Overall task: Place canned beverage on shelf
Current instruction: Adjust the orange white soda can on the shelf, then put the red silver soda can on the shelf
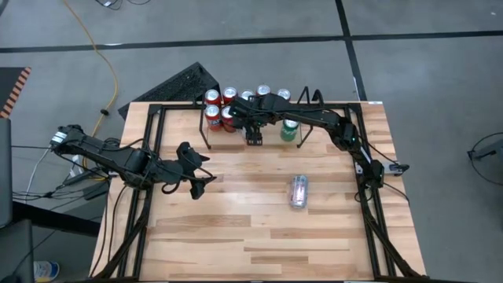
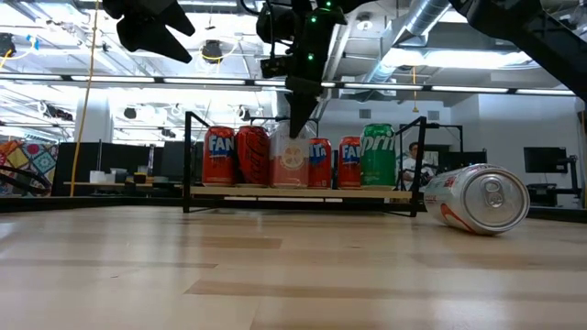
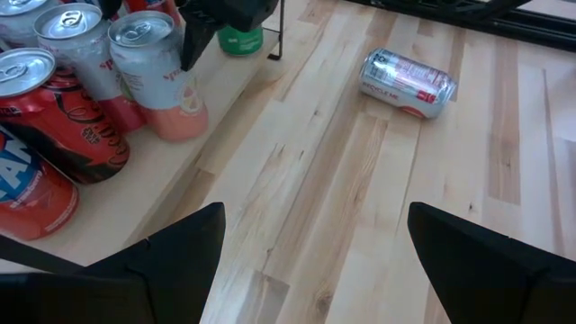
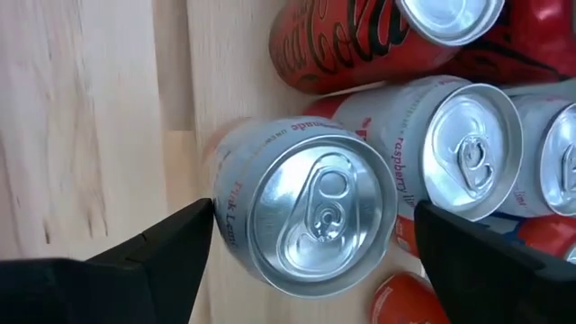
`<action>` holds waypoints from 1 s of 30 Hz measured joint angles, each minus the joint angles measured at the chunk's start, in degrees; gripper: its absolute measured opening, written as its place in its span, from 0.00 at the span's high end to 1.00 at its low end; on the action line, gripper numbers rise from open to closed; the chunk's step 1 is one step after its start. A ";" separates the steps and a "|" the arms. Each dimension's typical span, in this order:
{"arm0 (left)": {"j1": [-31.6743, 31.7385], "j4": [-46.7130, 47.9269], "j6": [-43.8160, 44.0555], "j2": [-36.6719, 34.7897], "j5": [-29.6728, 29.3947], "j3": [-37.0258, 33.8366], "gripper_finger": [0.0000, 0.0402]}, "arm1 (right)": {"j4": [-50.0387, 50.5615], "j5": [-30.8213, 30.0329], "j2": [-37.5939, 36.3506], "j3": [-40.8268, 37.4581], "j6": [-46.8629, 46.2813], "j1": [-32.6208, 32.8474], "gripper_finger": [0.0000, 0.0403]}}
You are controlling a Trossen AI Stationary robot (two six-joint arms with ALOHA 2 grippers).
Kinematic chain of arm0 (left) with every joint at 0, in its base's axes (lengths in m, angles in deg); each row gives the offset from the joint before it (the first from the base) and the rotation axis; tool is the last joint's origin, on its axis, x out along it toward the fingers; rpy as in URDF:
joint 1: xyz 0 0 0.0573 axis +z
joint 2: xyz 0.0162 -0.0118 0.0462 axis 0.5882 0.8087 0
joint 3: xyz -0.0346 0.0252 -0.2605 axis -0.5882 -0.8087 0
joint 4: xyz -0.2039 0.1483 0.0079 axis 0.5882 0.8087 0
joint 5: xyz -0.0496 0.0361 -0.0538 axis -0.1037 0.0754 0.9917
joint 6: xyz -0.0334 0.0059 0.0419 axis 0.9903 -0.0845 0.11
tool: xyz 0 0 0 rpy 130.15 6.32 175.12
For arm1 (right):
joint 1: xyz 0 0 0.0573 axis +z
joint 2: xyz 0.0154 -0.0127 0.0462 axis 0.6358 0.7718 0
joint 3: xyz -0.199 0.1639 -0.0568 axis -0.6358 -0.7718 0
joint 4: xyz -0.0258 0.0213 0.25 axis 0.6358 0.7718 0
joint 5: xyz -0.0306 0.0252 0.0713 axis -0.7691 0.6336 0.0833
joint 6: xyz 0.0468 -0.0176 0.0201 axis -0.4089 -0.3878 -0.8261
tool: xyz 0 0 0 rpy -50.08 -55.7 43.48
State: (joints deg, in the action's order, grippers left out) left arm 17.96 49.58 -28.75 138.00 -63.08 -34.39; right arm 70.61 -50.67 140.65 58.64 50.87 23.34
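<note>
A pale pink-labelled can stands upright on the shelf, a low black rod rack at the table's far side, beside red cans and a green can. My right gripper hangs over the pink can, pointing steeply down and open. Its fingers stand on either side of the can's top. Another silver and pink can lies on its side on the table right of centre. My left gripper waits open above the table's left part, holding nothing.
Several upright cans crowd the shelf's left and middle. Black rails edge the wooden table on both sides. Bare wood lies between the shelf and the near edge, apart from the lying can.
</note>
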 joint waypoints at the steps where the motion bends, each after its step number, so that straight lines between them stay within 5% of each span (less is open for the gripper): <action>1: 0.00 -0.02 0.00 0.00 0.00 0.00 0.17 | 0.04 0.00 0.00 0.00 -0.38 0.00 0.09; 14: -0.02 0.10 0.42 0.00 0.18 0.00 0.17 | 3.35 -1.61 0.07 5.06 -1.43 1.11 0.09; 21: -0.11 1.51 1.05 0.03 0.39 0.00 0.17 | 8.79 -1.20 -5.97 4.54 -2.71 1.86 0.10; 30: -4.00 -1.00 -1.74 -0.02 -0.43 -1.40 0.17 | 20.48 14.90 -15.36 0.92 -19.41 8.19 0.19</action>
State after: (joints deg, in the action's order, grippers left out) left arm 13.96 48.57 -30.50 137.98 -63.52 -35.79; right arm 91.10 -35.77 125.30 59.56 31.46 31.53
